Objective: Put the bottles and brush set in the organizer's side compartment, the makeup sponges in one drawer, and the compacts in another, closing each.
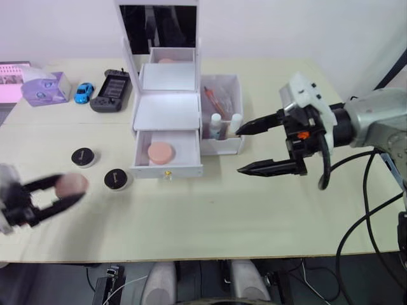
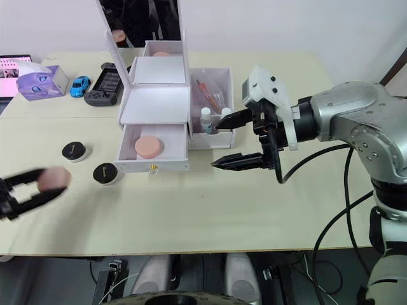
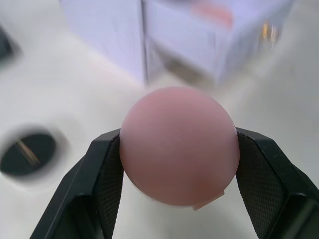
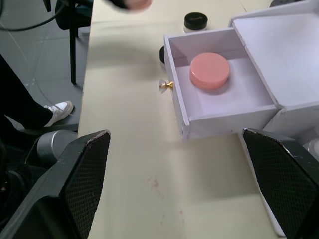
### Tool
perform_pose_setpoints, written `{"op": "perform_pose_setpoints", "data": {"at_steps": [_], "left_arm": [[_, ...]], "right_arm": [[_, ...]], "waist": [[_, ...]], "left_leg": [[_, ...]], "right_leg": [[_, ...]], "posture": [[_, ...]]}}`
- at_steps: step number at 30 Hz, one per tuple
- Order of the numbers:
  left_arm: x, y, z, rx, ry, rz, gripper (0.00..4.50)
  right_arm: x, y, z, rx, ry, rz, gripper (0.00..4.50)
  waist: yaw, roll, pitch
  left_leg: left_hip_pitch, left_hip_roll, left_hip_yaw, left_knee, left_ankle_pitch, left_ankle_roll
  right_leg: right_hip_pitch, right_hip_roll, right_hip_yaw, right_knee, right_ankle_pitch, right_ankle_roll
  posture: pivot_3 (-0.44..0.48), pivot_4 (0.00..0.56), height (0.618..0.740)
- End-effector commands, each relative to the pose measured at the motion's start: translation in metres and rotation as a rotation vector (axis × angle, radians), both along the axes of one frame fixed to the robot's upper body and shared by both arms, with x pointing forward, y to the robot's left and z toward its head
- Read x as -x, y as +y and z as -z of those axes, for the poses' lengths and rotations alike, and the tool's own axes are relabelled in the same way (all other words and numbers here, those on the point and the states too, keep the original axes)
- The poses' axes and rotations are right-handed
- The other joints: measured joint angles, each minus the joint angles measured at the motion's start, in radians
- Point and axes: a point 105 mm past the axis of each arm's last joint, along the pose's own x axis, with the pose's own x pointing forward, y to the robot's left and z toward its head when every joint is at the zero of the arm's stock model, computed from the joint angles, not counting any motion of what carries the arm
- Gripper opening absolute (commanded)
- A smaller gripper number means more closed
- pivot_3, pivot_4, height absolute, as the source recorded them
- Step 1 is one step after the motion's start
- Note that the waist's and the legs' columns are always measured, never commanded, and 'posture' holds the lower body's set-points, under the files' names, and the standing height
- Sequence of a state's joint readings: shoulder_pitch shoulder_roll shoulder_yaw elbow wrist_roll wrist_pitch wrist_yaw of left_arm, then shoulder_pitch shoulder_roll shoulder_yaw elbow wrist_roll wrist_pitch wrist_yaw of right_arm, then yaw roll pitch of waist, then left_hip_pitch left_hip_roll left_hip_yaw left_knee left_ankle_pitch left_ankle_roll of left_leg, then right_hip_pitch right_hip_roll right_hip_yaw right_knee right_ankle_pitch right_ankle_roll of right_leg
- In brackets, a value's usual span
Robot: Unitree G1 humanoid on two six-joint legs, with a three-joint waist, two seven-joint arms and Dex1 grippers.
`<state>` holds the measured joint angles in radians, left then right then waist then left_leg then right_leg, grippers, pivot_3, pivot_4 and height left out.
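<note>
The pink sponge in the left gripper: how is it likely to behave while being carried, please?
The sponge probably squashes a little, so the left gripper can pinch it firmly by its edges. It looks light and matte, unlikely to slip. Being round, it might roll if dropped on edge.

No readable text anywhere. The two compacts [image 1: 83,156] [image 1: 116,178] near the left of the organizer [image 1: 168,121] carry small gold lettering on their black lids, too small to make out. The far-left purple tissue box [image 1: 46,88] shows printed markings, illegible.

Pink sponge [image 1: 160,152] in open drawer [image 1: 166,151]
</note>
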<state>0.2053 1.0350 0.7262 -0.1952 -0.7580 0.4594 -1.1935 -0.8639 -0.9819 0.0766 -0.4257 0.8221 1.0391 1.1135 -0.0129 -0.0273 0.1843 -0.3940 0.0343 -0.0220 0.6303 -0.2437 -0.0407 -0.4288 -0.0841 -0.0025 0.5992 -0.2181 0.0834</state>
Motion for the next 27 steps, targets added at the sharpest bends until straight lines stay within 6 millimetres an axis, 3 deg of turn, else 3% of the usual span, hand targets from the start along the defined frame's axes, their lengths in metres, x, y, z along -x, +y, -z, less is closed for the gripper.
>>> {"op": "perform_pose_setpoints", "data": {"at_steps": [1,5,11,20,27], "left_arm": [[-0.011,-0.030,-0.023,0.017,-0.019,0.104,2.66],[-0.038,-0.091,-0.044,-0.004,-0.045,0.304,2.66],[-0.065,-0.134,-0.036,-0.107,0.005,0.418,2.66],[-0.087,-0.167,-0.012,-0.258,0.039,0.545,2.66],[-0.099,-0.177,-0.001,-0.286,0.035,0.552,2.66]], "right_arm": [[0.001,-0.001,-0.007,-0.011,-0.039,0.002,4.50],[0.002,-0.006,-0.006,-0.010,-0.045,0.042,4.50],[0.005,-0.011,-0.006,-0.010,-0.052,0.093,4.50],[0.016,-0.019,-0.010,-0.034,-0.055,0.159,4.50],[0.020,-0.022,-0.010,-0.041,-0.074,0.199,4.50]], "waist": [[-0.002,0.000,0.000],[0.008,-0.001,0.000],[-0.004,-0.001,0.000],[0.000,-0.001,0.000],[0.001,-0.001,0.000]], "left_leg": [[-0.001,0.000,0.001,0.000,0.000,0.000],[-0.007,-0.002,-0.001,0.000,-0.001,-0.001],[-0.007,-0.001,-0.002,0.000,-0.001,0.000],[-0.005,0.000,-0.002,0.003,0.000,0.001],[-0.005,0.000,-0.002,0.003,0.000,0.001]], "right_leg": [[0.001,0.000,0.000,0.000,0.000,0.000],[0.000,0.002,0.001,0.000,0.002,-0.001],[0.000,0.005,0.001,0.002,0.008,0.011],[0.001,0.005,0.002,0.004,0.005,0.007],[0.001,0.006,0.002,0.004,0.005,0.007]], "posture": [[0.000,0.150,0.740],[0.000,0.150,0.740],[0.000,0.150,0.740],[0.000,0.150,0.740],[0.000,0.150,0.740]]}}
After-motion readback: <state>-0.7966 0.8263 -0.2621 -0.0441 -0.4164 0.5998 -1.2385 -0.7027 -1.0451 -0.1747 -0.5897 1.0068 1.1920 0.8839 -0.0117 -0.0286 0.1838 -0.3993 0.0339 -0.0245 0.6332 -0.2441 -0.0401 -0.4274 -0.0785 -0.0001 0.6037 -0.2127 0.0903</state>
